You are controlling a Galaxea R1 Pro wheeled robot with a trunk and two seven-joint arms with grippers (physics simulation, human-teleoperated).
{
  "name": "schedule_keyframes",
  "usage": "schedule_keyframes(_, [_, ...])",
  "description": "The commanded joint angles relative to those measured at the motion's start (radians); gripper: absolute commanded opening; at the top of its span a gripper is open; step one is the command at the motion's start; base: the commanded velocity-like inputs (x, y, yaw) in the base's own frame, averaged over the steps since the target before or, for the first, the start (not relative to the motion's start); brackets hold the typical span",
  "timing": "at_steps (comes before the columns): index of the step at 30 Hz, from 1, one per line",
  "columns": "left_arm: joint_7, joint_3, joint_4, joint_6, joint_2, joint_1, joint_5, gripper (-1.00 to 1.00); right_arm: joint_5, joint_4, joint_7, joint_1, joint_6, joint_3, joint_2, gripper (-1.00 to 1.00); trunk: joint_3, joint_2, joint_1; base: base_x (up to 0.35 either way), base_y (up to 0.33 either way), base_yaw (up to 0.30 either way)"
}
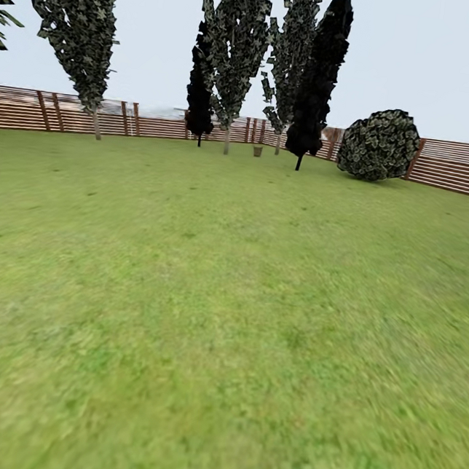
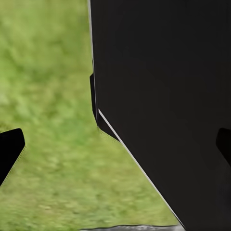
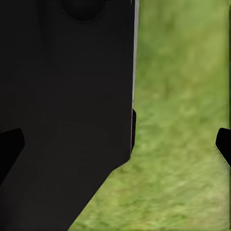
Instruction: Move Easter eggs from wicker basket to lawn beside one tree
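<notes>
Far across the lawn [image 1: 225,314], a small tan wicker basket [image 1: 257,150] stands by the fence, between the tree trunks. It is too small to tell whether the eggs are in it. A tree [image 1: 236,59] with a straight pale trunk and a jagged green-grey crown stands just left of the basket, and a similar one [image 1: 288,58] just right of it. In the left wrist view my left gripper [image 2: 115,147] is open, with dark fingertips [image 2: 9,149] far apart over grass. My right gripper [image 3: 115,147] is open too, with nothing between its fingers.
A brown slatted fence [image 1: 455,168] closes the garden at the back. Two all-black trees [image 1: 318,76] stand among the pale ones, a round bush [image 1: 379,144] sits at the right, and another pale-trunk tree [image 1: 77,24] at the left. The robot's black body [image 2: 163,96] is beside each gripper.
</notes>
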Motion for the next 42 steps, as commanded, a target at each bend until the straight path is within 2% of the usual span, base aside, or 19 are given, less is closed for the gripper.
schedule_keyframes(1, [0.000, 0.000, -0.002, 0.000, 0.000, 0.001, 0.000, 1.00, -0.001, 0.003, 0.000, -0.001, -0.001, -0.001, 0.000, 1.00, -0.001, 0.000, 0.001, 0.331, 0.000, 0.000])
schedule_keyframes(42, [0.000, 0.000, -0.002, 0.000, 0.000, 0.001, 0.000, 1.00, 0.007, 0.003, 0.000, -0.001, -0.001, 0.003, 0.000, 1.00, 0.001, 0.000, 0.001, 0.331, 0.000, 0.040])
